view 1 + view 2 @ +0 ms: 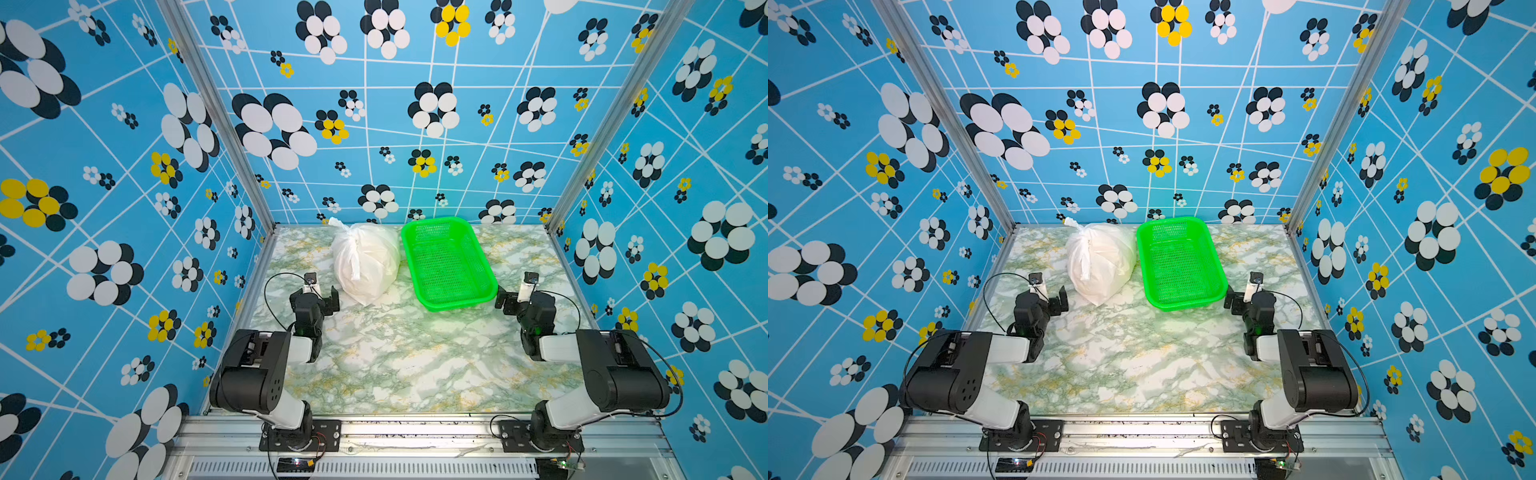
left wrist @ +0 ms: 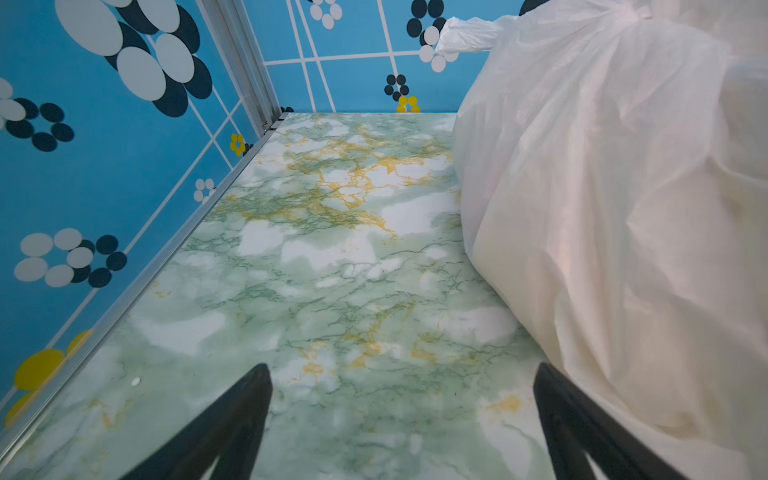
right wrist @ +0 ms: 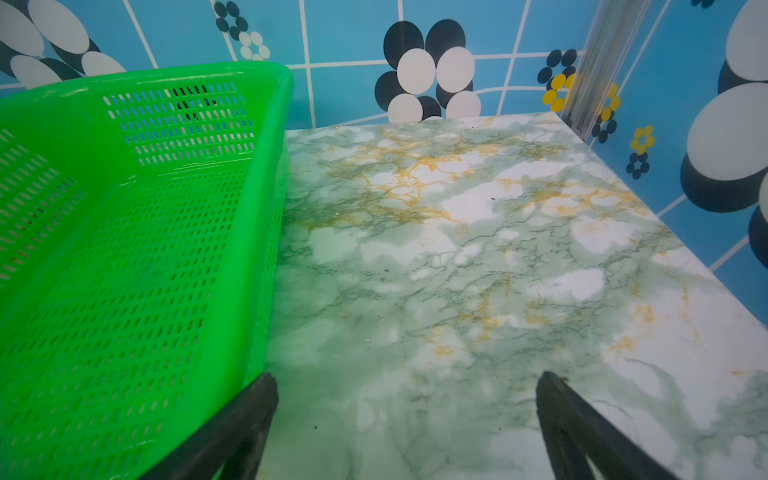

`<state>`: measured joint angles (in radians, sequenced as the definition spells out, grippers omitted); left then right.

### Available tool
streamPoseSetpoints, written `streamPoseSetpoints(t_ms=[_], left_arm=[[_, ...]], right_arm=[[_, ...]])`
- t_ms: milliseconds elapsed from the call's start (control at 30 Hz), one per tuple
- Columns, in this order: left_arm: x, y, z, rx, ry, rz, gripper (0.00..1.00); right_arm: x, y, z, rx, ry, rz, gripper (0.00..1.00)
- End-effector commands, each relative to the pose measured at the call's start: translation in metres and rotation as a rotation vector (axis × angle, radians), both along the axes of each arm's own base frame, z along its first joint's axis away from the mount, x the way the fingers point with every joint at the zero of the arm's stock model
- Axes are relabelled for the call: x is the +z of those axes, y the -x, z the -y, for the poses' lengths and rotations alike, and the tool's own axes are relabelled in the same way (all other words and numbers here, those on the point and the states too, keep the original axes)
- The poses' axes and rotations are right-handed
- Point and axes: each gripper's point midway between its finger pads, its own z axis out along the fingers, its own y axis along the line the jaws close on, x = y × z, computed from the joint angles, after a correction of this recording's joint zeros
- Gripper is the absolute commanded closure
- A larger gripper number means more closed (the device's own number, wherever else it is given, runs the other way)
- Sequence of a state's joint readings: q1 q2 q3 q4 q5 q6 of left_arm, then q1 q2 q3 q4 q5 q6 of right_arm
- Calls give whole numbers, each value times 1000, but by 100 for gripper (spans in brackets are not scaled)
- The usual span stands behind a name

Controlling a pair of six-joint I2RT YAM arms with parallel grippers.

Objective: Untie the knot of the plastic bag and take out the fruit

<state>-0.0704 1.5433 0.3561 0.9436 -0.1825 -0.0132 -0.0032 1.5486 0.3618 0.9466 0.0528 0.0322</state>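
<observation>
— Which step?
— None begun. The plastic bag (image 1: 365,266) lies tied on the table (image 1: 395,353), just beside the basket (image 1: 449,266). Both jaws gape, empty.
— Next?
— Probably pinching the knot (image 1: 348,237).

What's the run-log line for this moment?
left gripper open, empty | right gripper open, empty | thin white plastic bag knotted, not gripped | green mesh plastic basket empty

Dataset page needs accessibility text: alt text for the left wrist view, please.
A closed, crinkly white plastic bag bulges beside the open left gripper, whose two black fingers frame the green-and-yellow marbled table. Blue flower-patterned walls stand behind.
</observation>
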Motion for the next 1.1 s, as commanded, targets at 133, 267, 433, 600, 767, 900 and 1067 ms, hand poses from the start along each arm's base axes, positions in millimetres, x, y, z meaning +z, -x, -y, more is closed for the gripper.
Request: streamPoseSetpoints(t_ms=[133,267,433,600,767,900,1067], left_arm=[[3,-5,2,-34,10,6,1],[2,-5,3,-47,23,0,1],[3,-6,2,-46,23,2,1],[2,-5,2,-45,23,0,1],[2,-5,2,-46,23,0,1],[2,-5,3,-47,23,0,1],[9,-3,11,-84,-3,15,1]], right_arm=[[1,-3,-1,10,14,1,1],[0,-3,-1,9,12,-1,1],[1,-3,-1,9,12,1,1],[1,-3,-1,9,12,0,1],[1,-3,-1,9,12,0,1],[0,-3,-1,9,12,-1,1],[4,-2,-1,7,13,10,1]])
